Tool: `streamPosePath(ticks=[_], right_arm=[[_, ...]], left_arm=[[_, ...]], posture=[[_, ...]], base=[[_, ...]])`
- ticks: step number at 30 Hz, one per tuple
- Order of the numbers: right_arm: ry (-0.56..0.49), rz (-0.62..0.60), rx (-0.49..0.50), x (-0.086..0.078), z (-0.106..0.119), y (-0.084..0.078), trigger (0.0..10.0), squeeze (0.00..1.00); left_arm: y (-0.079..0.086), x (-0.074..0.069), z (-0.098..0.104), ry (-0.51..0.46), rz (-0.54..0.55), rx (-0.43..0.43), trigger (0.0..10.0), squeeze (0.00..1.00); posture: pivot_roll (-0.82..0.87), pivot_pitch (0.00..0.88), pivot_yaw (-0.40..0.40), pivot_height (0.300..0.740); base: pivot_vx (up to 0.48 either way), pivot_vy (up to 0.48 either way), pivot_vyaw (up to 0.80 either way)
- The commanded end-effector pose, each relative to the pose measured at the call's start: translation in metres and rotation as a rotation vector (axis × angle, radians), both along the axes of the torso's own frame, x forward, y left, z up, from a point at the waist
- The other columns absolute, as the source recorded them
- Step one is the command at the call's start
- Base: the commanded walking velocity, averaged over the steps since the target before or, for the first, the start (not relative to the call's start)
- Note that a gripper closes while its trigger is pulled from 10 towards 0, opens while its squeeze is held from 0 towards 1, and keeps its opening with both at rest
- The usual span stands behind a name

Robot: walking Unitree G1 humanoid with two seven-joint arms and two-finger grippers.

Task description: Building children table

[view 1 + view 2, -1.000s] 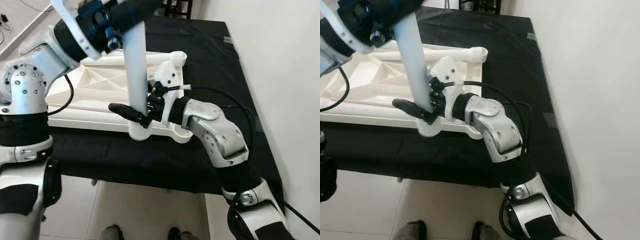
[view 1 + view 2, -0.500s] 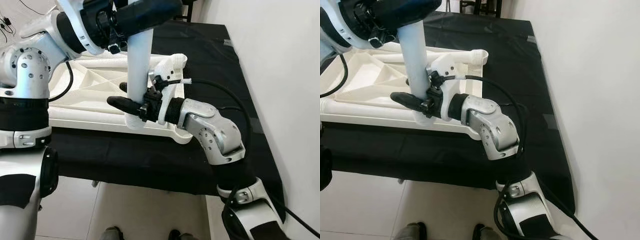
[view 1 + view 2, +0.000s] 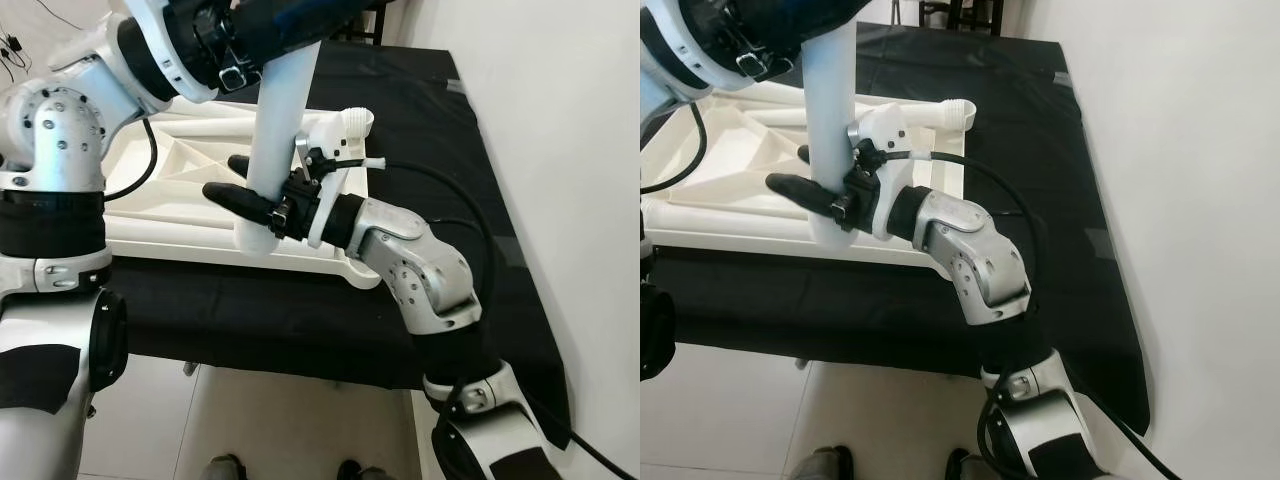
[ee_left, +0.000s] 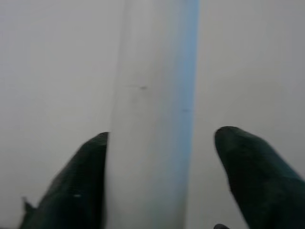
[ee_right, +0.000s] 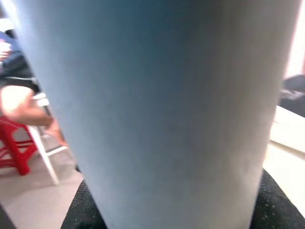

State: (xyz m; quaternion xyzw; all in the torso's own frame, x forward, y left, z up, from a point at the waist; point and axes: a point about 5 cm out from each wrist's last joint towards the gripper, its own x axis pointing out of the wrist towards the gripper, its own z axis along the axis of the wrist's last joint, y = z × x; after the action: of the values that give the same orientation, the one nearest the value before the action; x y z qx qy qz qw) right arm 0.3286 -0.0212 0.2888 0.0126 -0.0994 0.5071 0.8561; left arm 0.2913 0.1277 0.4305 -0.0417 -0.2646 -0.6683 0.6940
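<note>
Since a second ago the right gripper [image 3: 243, 190] and the foot of the white table leg [image 3: 272, 140] have risen a little over the near rail of the upturned white tabletop [image 3: 170, 215]; camera shifted a bit too, but the leg's base sat left of the tabletop's right corner socket before and still does. Leg has tipped as well: it was close to upright, now its top leans to the right.

Right gripper: both black fingers [image 3: 790, 187] straddle the lower leg, one on the near side of it, one behind, pinching the leg just above the tabletop's near rail. Right wrist view has the leg [image 5: 157, 109] pressed right up against the camera, black finger pads at either side of it.

Left gripper [image 3: 275, 20] is open around the upper part of the leg, above the tabletop. In the left wrist view the leg [image 4: 152, 119] runs between the two dark fingers [image 4: 81, 181]; one touches it, the other stands a little off, so jaws part-spread and not clamped on it.

Tabletop lies underside-up on the black cloth [image 3: 420, 110] covering the work surface, ribs showing, corner socket [image 3: 355, 122] at its far right corner. White wall [image 3: 560, 150] runs just past the cloth's right edge.
</note>
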Motion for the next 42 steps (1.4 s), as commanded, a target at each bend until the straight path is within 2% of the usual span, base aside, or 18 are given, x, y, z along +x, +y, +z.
streamPosePath(ticks=[1,3,6,8,10,11,13,14,15,16,17,18,19,24,26,31,36,42], right_arm=[[0.053,-0.163,0.035,0.017,-0.006,-0.026,0.0,0.0],[0.053,-0.163,0.035,0.017,-0.006,-0.026,0.0,0.0],[0.048,-0.234,0.036,0.024,-0.007,-0.043,0.0,0.0],[0.032,-0.349,0.042,0.031,-0.012,-0.071,0.0,0.0],[0.016,-0.41,0.05,0.033,-0.012,-0.084,0.5,0.0],[-0.021,-0.463,0.071,0.033,-0.011,-0.095,4.8,0.0],[-0.021,-0.463,0.071,0.033,-0.011,-0.095,4.8,0.0],[-0.075,-0.488,0.113,0.03,-0.006,-0.102,10.0,0.0],[-0.056,-0.446,0.141,0.028,-0.007,-0.105,10.0,0.0],[-0.056,-0.446,0.141,0.028,-0.007,-0.105,10.0,0.0],[-0.049,-0.383,0.166,0.022,-0.008,-0.105,10.0,0.0],[-0.044,-0.296,0.181,0.015,-0.009,-0.103,10.0,0.0],[-0.055,-0.219,0.182,0.006,-0.011,-0.101,10.0,0.0],[-0.074,-0.097,0.18,-0.009,-0.016,-0.1,10.0,0.0],[-0.078,-0.038,0.149,-0.016,-0.022,-0.1,10.0,0.0],[-0.094,-0.005,0.11,-0.019,-0.027,-0.097,10.0,0.0],[-0.093,-0.015,0.095,-0.017,-0.033,-0.099,10.0,0.0],[-0.072,-0.043,0.094,-0.015,-0.039,-0.103,10.0,0.0]], left_arm=[[0.011,-0.004,0.003,-0.029,0.024,-0.029,10.0,1.0],[0.011,-0.004,0.003,-0.029,0.024,-0.029,10.0,1.0],[0.03,-0.005,0.005,-0.026,0.112,-0.062,10.0,1.0],[0.06,-0.013,0.002,-0.023,0.286,-0.101,10.0,1.0],[0.074,-0.018,-0.004,-0.009,0.373,-0.121,10.0,1.0],[0.084,-0.02,-0.011,0.016,0.445,-0.136,10.0,1.0],[0.084,-0.02,-0.011,0.016,0.445,-0.136,10.0,1.0],[0.092,-0.019,-0.021,0.04,0.534,-0.128,10.0,1.0],[0.099,-0.015,-0.036,0.093,0.632,-0.125,10.0,1.0],[0.099,-0.015,-0.036,0.093,0.632,-0.125,10.0,1.0],[0.103,-0.01,-0.057,0.143,0.741,-0.099,10.0,0.16],[0.102,-0.008,-0.08,0.19,0.826,-0.058,10.0,0.0],[0.098,-0.01,-0.101,0.222,0.868,-0.009,10.0,0.0],[0.082,-0.017,-0.138,0.271,0.902,0.081,10.0,0.0],[0.062,-0.026,-0.163,0.326,0.914,0.128,10.0,0.0],[0.028,-0.038,-0.191,0.428,0.909,0.144,10.0,0.0],[0.012,-0.045,-0.209,0.495,0.933,0.171,10.0,0.0],[0.006,-0.049,-0.207,0.475,0.929,0.126,10.0,0.0]], posture=[[0.09,0.199,-0.042,0.74],[0.09,0.199,-0.042,0.74],[0.09,0.225,-0.045,0.74],[0.09,0.264,-0.045,0.74],[0.09,0.28,-0.045,0.74],[0.09,0.291,-0.047,0.74],[0.09,0.291,-0.047,0.74],[0.09,0.3,-0.047,0.74],[0.09,0.316,-0.045,0.74],[0.09,0.316,-0.045,0.74],[0.08,0.333,-0.044,0.74],[0.08,0.341,-0.041,0.74],[0.08,0.349,-0.041,0.74],[0.08,0.354,-0.038,0.74],[0.08,0.353,-0.036,0.74],[0.09,0.346,-0.028,0.74],[0.09,0.342,-0.029,0.74],[0.1,0.342,-0.026,0.74]], base=[[0.0,0.0,0.0],[0.0,0.0,0.0],[0.0,0.0,0.0],[0.0,0.0,0.0],[0.0,0.0,0.0],[0.0,0.0,0.0],[0.0,0.0,0.0],[0.0,0.0,0.0],[0.0,0.0,0.0],[0.0,0.0,0.0],[0.0,0.0,0.0],[0.0,0.0,0.0],[0.0,0.0,0.0],[0.0,0.0,0.0],[0.0,0.0,0.0],[0.0,0.0,0.0],[0.0,0.0,0.0],[0.0,0.24,0.0]])
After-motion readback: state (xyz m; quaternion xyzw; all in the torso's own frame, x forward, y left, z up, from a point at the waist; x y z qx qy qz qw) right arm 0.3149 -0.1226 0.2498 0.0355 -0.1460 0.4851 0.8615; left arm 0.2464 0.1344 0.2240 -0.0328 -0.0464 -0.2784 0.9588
